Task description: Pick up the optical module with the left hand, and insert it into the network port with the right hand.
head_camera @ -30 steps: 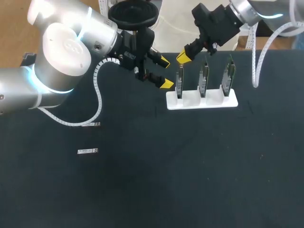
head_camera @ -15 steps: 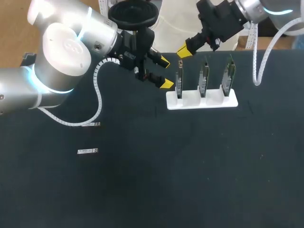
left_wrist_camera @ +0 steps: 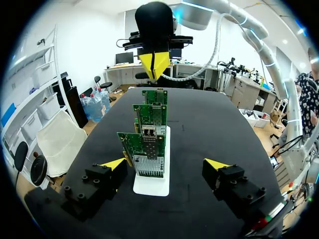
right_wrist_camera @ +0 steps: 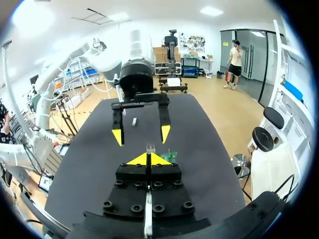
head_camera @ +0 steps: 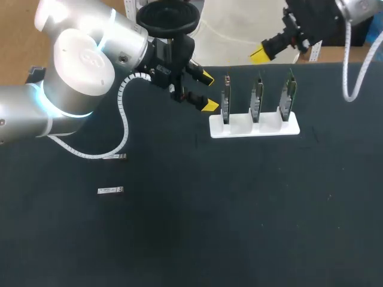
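Head view first: the dark cloth-covered surface (head_camera: 239, 227) has a white plastic rack (head_camera: 254, 127) at about 1 o'clock from its middle. Three green circuit cards (head_camera: 257, 98) stand upright in the rack in a row. The left gripper (head_camera: 208, 91) sits at the rack's 9 o'clock, just beside the first card, jaws spread wide with nothing in them. The right gripper (head_camera: 258, 55) hangs at the rack's 12 o'clock, well clear of the cards, and only one yellow tip shows from here. A small flat silvery optical module (head_camera: 114, 156) lies on the surface way off at the rack's 8 o'clock. A second optical module (head_camera: 110, 190) lies at the first one's 6 o'clock. Both are well apart from either gripper.

Left wrist view: the left gripper (left_wrist_camera: 165, 164) has its jaws apart. The nearest card (left_wrist_camera: 144, 149) stands dead ahead at 12 o'clock, touching neither finger, with a metal port cage (left_wrist_camera: 149, 132) on its face. The other cards line up behind it, and past the farthest one the right gripper (left_wrist_camera: 154, 62) hangs with its tips pressed together.

Right wrist view: the right gripper (right_wrist_camera: 148, 159) has its jaws closed tip to tip, gripping nothing I can see. Green card tops (right_wrist_camera: 172, 155) peek out just past them. The left gripper (right_wrist_camera: 141, 133) is at 12 o'clock, jaws apart. A tiny pale sliver on the surface beyond it looks like the optical module (right_wrist_camera: 134, 121).
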{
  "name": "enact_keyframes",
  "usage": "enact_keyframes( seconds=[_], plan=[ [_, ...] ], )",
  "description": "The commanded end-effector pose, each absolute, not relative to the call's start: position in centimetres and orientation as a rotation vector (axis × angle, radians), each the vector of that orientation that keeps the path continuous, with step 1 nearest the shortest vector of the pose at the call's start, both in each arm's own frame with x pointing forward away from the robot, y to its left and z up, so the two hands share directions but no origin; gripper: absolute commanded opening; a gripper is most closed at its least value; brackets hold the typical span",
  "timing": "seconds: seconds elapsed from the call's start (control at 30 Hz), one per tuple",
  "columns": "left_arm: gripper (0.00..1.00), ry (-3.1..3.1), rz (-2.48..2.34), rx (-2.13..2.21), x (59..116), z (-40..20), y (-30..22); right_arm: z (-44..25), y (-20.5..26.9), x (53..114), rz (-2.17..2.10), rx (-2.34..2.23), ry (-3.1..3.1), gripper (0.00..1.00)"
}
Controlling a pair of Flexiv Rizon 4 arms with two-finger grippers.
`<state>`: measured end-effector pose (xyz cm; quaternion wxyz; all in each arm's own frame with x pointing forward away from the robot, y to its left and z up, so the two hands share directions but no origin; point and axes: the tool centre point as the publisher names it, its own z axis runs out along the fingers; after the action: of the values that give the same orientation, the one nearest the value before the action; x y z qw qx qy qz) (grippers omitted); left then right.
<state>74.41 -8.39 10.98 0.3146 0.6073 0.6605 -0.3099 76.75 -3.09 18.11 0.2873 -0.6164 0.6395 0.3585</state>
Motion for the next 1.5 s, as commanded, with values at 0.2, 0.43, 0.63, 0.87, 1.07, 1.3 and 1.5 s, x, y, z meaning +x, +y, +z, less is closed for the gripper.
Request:
enact_keyframes(
  seconds=[0.2, 0.43, 0.63, 0.87, 1.07, 1.3, 1.5],
  plan=[
    [1.00, 1.744, -0.813, 1.600, 74.4, 11.0, -8.4, 17.4, -5.8, 76.3, 0.884, -1.701, 1.766, 0.00],
    [1.00, 1.744, -0.813, 1.600, 74.4, 11.0, -8.4, 16.6, -7.1, 76.0, 0.920, -1.711, 1.788, 0.00],
    [1.00, 1.744, -0.813, 1.600, 74.4, 11.0, -8.4, 16.3, -7.9, 76.1, 0.911, -1.716, 1.798, 0.00],
    [1.00, 1.744, -0.813, 1.600, 74.4, 11.0, -8.4, 15.7, -8.4, 76.5, 0.909, -1.705, 1.817, 0.00],
    [1.00, 1.744, -0.813, 1.600, 74.4, 11.0, -8.4, 15.6, -8.5, 76.5, 0.903, -1.711, 1.824, 0.43],
    [1.00, 1.744, -0.813, 1.600, 74.4, 11.0, -8.4, 15.5, -8.5, 76.3, 0.903, -1.731, 1.817, 1.00],
    [1.00, 1.744, -0.813, 1.600, 74.4, 11.0, -8.4, 15.5, -8.5, 76.3, 0.903, -1.731, 1.817, 1.00]
  ],
)
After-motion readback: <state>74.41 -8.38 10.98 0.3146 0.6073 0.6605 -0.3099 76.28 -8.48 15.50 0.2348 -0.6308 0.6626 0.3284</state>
